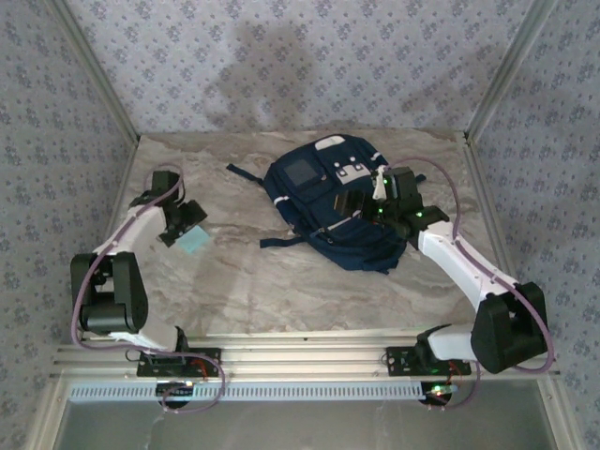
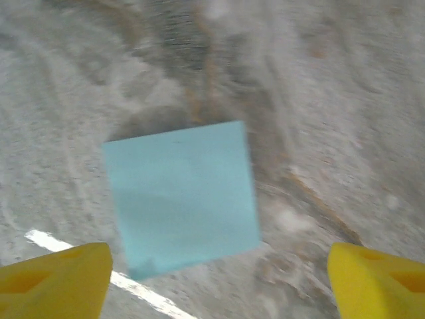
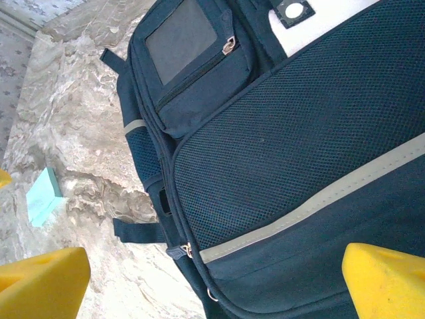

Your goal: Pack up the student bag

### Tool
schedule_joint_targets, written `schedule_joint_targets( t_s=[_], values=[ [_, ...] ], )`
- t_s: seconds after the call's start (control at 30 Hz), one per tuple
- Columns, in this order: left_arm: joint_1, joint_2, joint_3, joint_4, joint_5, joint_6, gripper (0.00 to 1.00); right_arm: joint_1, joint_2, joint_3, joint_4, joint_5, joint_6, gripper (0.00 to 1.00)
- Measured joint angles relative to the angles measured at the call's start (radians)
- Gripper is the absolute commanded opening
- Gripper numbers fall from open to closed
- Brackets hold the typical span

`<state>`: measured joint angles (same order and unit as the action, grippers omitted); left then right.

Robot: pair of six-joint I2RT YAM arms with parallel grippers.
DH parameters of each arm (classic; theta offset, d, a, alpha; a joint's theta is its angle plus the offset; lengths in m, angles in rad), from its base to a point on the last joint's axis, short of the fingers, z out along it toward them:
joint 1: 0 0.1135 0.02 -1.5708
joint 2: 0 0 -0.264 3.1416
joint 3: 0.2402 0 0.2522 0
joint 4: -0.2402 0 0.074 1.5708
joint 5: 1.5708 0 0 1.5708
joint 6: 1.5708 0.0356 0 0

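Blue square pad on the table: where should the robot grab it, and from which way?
Take the blue square pad by two opposite side edges, coming straight down from above. It lies flat on the table, so probably only its thin edges give the fingers something to squeeze. The left tool hangs over it with its jaws open.

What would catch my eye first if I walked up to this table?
A big navy-blue student bag lies toward the far right of the marble-look table, with the right end effector open over it. On the left lies a small light-blue square pad, with the left end effector open above it.
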<state>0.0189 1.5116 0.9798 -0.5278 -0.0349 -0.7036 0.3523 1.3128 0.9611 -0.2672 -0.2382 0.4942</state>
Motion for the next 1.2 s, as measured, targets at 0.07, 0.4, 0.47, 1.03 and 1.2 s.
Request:
schedule_joint_targets(
  t_s=[0.07,0.4,0.47,1.03,1.2],
  values=[
    [0.025,-0.007,-0.043,0.023,-0.001,-0.031,0.76,0.0,0.0,0.0,-0.003,0.009,-0.006,0.99],
    [0.035,-0.007,-0.087,0.106,-0.037,-0.134,0.55,0.0,0.0,0.0,-0.023,0.039,-0.014,0.99],
    [0.039,0.004,-0.087,0.119,-0.041,-0.145,0.55,0.0,0.0,0.0,-0.027,0.045,-0.014,0.99],
    [0.053,0.112,-0.111,0.175,-0.026,-0.189,0.3,-0.001,-0.037,-0.013,-0.058,0.079,-0.016,0.96],
    [0.053,0.12,-0.099,0.219,-0.006,-0.187,0.0,-0.004,-0.048,-0.016,-0.06,0.085,-0.016,0.95]
  ],
)
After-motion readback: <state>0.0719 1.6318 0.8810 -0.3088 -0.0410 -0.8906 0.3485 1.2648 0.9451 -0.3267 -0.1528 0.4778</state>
